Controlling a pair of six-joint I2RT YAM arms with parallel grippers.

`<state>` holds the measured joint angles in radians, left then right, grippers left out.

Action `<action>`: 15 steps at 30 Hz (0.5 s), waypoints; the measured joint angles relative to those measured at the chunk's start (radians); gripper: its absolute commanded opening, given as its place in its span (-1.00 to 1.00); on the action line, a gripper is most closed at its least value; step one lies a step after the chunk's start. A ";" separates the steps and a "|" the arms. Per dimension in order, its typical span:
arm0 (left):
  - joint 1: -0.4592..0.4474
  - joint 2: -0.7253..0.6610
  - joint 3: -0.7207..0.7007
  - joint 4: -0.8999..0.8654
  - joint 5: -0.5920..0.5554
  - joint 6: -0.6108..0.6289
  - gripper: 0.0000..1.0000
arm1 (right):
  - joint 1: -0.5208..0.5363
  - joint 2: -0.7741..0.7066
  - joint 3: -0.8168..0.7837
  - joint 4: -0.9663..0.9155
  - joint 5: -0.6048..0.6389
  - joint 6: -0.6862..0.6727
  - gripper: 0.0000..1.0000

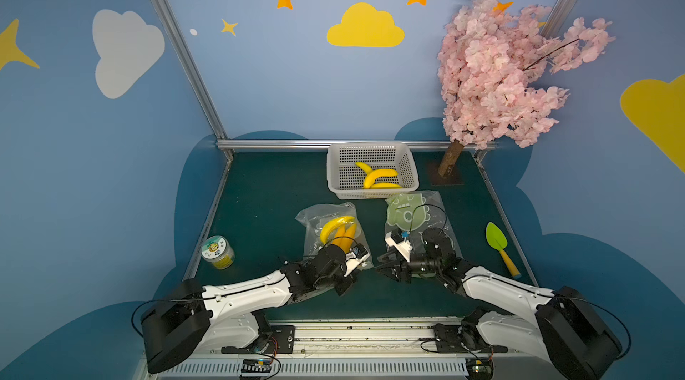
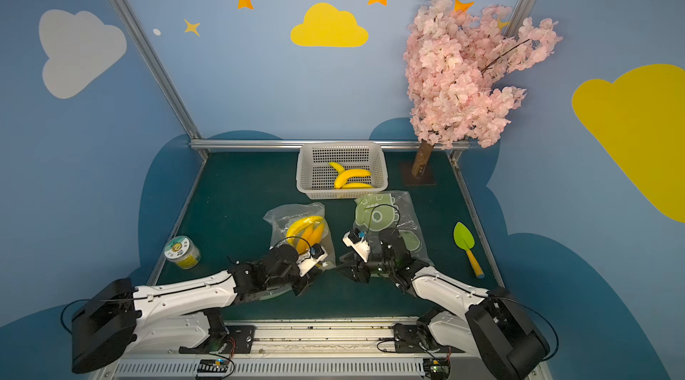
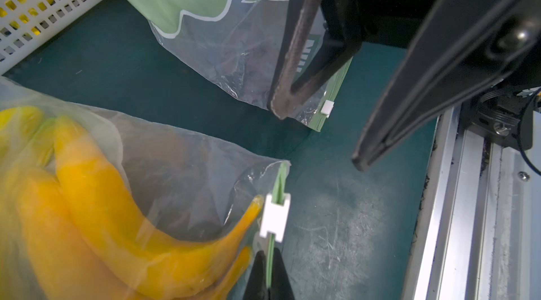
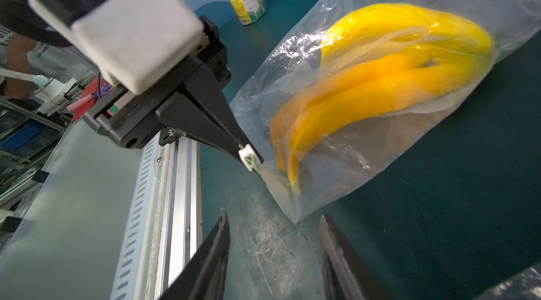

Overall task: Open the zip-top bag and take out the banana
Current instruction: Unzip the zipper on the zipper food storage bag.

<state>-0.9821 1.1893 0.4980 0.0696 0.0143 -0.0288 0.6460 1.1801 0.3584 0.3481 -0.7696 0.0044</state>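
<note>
In a top view the bag (image 1: 315, 215) lies on the bench (image 1: 259, 204), bananas (image 1: 335, 226) inside, apparently not yet unzipped; in the left wrist view the left claw (image 3: 269, 272) is clamped on the zip strip (image 3: 281, 178) beside the slider (image 3: 275, 216), probably to anchor it; in the right wrist view the right claw (image 4: 273, 222) stands apart facing the slider, seemingly ready to pull.

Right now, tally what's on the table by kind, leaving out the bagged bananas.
Zip-top bags: 2
White basket: 1
Bananas in basket: 3
Lidded jar: 1
Green toy shovel: 1
Pink blossom tree: 1
Total: 9
</note>
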 measured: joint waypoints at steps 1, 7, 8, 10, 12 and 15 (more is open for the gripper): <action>0.002 0.000 0.000 0.000 0.008 -0.002 -0.95 | 0.006 0.012 0.009 0.004 -0.004 -0.006 -0.04; 0.006 0.000 0.000 0.003 0.039 -0.006 -0.95 | 0.032 0.097 0.063 0.039 -0.035 -0.031 -0.23; 0.007 -0.001 0.000 0.003 0.041 -0.006 -0.95 | 0.032 0.109 0.066 0.045 -0.039 -0.032 -0.27; 0.010 -0.007 -0.001 0.004 0.043 -0.007 -0.95 | 0.033 0.125 0.069 0.049 -0.045 -0.033 -0.34; 0.017 -0.020 -0.003 0.005 0.047 -0.010 -0.95 | 0.036 0.134 0.070 0.049 -0.051 -0.036 -0.35; 0.029 -0.032 -0.006 0.008 0.056 -0.017 -0.95 | 0.037 0.136 0.070 0.050 -0.056 -0.039 -0.37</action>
<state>-0.9527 1.1576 0.4915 0.0776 0.0700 -0.0460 0.6827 1.3163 0.4286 0.3977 -0.8261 -0.0349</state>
